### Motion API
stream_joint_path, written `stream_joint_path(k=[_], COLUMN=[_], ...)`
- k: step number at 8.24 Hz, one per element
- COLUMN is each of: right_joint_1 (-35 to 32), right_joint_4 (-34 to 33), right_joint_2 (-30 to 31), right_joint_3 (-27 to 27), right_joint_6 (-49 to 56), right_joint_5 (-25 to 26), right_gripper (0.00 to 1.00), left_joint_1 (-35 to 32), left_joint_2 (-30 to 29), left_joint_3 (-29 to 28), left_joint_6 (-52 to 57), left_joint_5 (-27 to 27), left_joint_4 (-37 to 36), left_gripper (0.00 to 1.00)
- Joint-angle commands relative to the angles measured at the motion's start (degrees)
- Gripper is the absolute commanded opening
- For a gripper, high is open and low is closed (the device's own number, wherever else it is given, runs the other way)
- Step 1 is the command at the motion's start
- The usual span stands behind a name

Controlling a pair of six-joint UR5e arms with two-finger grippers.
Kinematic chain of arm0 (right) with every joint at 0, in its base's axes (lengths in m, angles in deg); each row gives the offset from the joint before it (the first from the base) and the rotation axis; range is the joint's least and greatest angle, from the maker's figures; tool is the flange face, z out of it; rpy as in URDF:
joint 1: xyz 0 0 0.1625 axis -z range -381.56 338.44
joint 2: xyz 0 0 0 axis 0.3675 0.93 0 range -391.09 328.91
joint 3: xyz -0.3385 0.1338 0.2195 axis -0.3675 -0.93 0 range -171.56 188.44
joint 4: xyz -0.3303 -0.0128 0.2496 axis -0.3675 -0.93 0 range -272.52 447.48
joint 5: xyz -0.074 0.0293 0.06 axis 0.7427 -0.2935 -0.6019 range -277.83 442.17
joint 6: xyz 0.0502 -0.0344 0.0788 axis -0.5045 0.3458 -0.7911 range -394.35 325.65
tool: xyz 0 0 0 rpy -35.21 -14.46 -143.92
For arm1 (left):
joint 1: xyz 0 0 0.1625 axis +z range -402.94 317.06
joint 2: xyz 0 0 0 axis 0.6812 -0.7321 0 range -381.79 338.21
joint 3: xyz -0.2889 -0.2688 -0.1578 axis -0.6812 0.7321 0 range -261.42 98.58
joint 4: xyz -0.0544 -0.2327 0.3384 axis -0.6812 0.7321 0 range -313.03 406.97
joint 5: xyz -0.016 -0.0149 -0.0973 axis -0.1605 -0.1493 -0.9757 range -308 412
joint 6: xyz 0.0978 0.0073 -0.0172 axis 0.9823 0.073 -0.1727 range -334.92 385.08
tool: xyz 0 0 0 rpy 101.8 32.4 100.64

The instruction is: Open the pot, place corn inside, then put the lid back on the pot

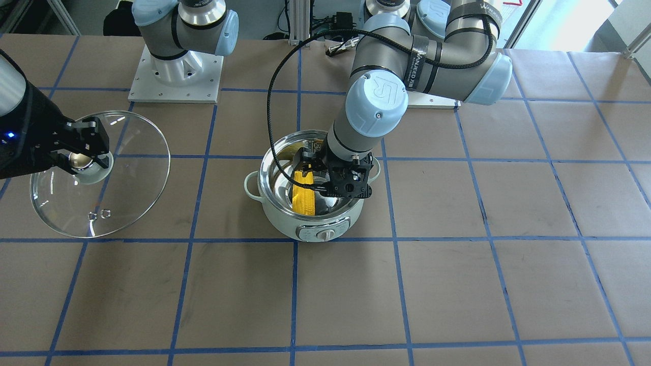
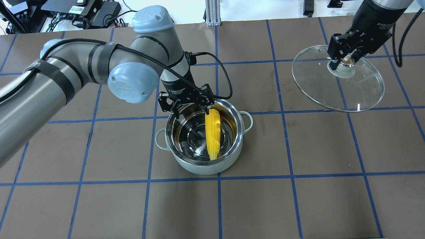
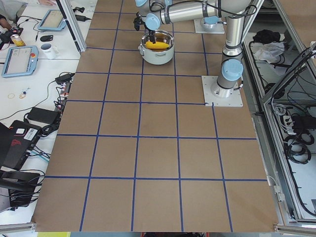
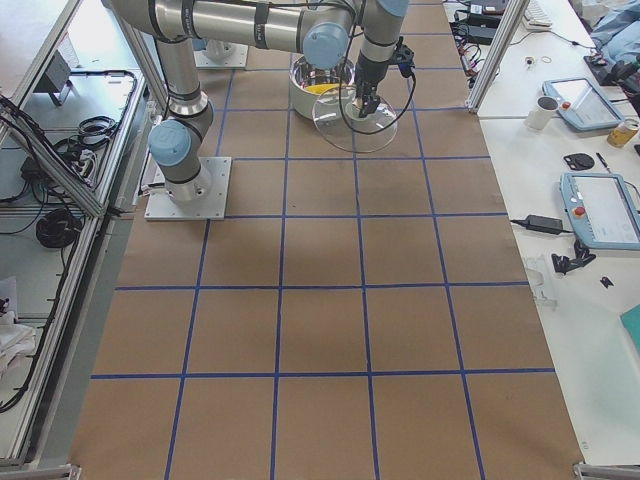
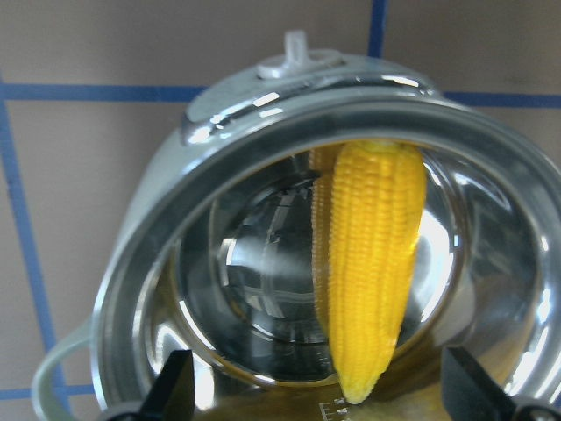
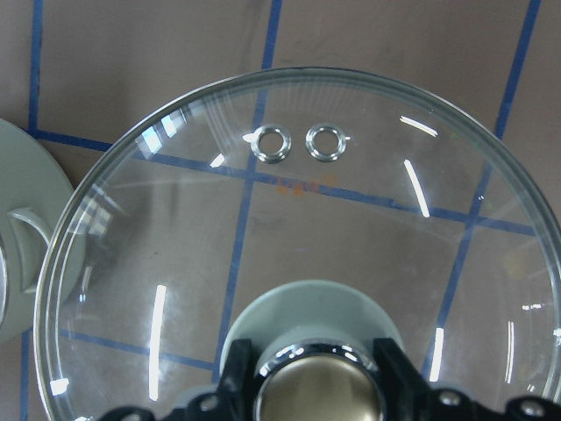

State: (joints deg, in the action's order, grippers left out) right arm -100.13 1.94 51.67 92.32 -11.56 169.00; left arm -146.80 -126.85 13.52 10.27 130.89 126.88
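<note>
Fingers of the left gripper (image 2: 191,110) are held apart over the pot (image 2: 199,166); the corn (image 2: 212,132) lies loose below them, its length running away from them. Well aside, the lid (image 2: 332,89) is clamped by its knob (image 6: 317,395) between fingers of the right gripper (image 2: 345,62).

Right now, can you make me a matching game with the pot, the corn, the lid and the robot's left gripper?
1 pot
2 corn
3 lid
4 left gripper

A held by its knob in the right gripper
B open, over the pot's rim
C yellow, lying in the pot
D uncovered, on the table

Pairs: 1-D, 2-C, 3-A, 4-B
</note>
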Motion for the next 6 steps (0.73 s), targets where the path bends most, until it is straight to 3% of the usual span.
stream_joint_path(k=[1,3,6], right_joint_1=[-7.7,-13.7,-24.8], right_joint_4=[-1.3,-1.6,-8.2], right_joint_2=[0.0,-0.3,-0.6], right_joint_3=[0.0,0.1,2.3], right_joint_6=[-9.3,-16.8,-22.5], right_joint_5=[0.2,0.1,0.1], right_gripper=[0.0,0.0,0.0], left_joint_1=[5.8,10.2,13.0], left_joint_2=[3.3,4.1,6.8], left_joint_3=[-3.9,-10.3,-18.6], left_joint_6=[1.1,8.7,13.7], left_joint_5=[5.8,11.1,16.6], left_joint_4=[5.8,10.7,15.4], left_gripper=[1.0,1.0,1.0])
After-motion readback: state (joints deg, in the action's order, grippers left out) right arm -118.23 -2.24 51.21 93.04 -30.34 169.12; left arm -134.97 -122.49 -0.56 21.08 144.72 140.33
